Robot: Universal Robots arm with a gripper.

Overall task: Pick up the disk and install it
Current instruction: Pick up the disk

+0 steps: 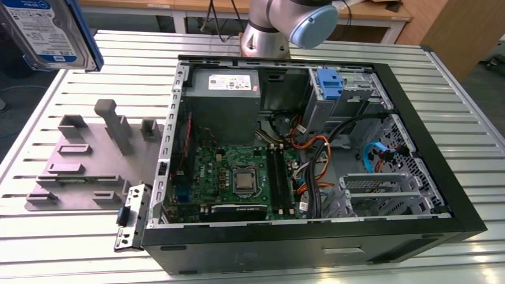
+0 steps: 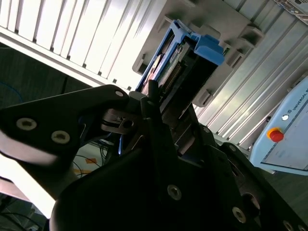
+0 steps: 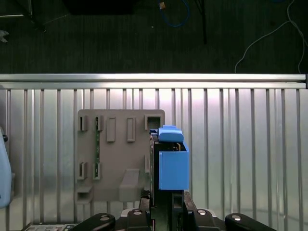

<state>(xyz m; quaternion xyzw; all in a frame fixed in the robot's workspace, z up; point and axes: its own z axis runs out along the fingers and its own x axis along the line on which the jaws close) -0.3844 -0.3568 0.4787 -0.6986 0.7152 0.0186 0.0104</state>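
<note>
Slatted metal table (image 1: 71, 242); open PC case (image 1: 442, 177) on it; grey fixture plate (image 3: 120, 163) beside case; disk (image 3: 173, 168) held in air over plate's edge, outside case; gripper (image 3: 166, 202) clamped tight on disk.

1. Bright, even overhead light fell on the slatted tabletop (image 1: 71, 83) in the exterior view, leaving short, soft shadows beside the blocks of the grey fixture plate (image 1: 79, 171).
2. The open computer case (image 1: 442, 177) was deeply shaded under its walls.
3. In the second wrist view the slats glared near white, while the claw (image 2: 161, 103) gripping the disk (image 2: 175, 72) looked almost black.
4. In the first wrist view the floor (image 3: 144, 38) lay dim and the edge rail (image 3: 154, 77) glinted.
</note>
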